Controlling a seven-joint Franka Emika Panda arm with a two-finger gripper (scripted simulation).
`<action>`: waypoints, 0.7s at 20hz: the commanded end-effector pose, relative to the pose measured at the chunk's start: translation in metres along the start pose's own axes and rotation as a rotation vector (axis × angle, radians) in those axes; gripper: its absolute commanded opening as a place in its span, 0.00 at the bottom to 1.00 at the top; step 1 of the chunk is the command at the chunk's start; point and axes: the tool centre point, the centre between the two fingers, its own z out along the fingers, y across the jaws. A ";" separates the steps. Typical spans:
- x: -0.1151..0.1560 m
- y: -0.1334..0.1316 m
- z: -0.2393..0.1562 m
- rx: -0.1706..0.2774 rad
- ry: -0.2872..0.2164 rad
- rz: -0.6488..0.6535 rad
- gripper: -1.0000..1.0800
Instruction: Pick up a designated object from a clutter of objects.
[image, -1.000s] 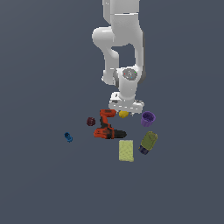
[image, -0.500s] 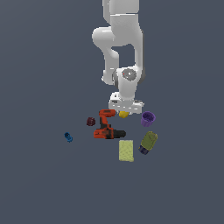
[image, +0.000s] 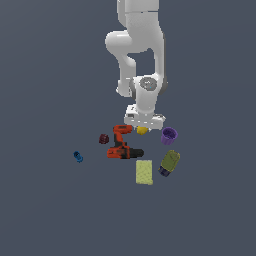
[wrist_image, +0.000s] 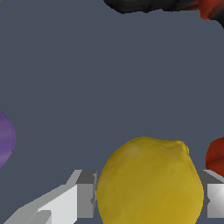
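Note:
The yellow lemon-like ball is held in my gripper between the orange-black drill and the purple cup. My gripper is low over the floor. In the wrist view the ball fills the space between my two fingers, one on each side, against its skin. The jaws are closed on the ball. The rest of the clutter lies around it.
A pale yellow sponge and an olive bottle lie nearer the camera. A dark red knob and a small blue piece lie toward the exterior view's left. The drill and cup edge the wrist view.
My hand has risen a little with the yellow ball. The objects on the floor have not moved.

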 end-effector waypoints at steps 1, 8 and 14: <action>0.005 -0.002 -0.008 0.000 0.001 0.000 0.00; 0.024 -0.008 -0.042 0.000 0.001 0.000 0.00; 0.049 -0.016 -0.085 0.000 0.000 0.001 0.00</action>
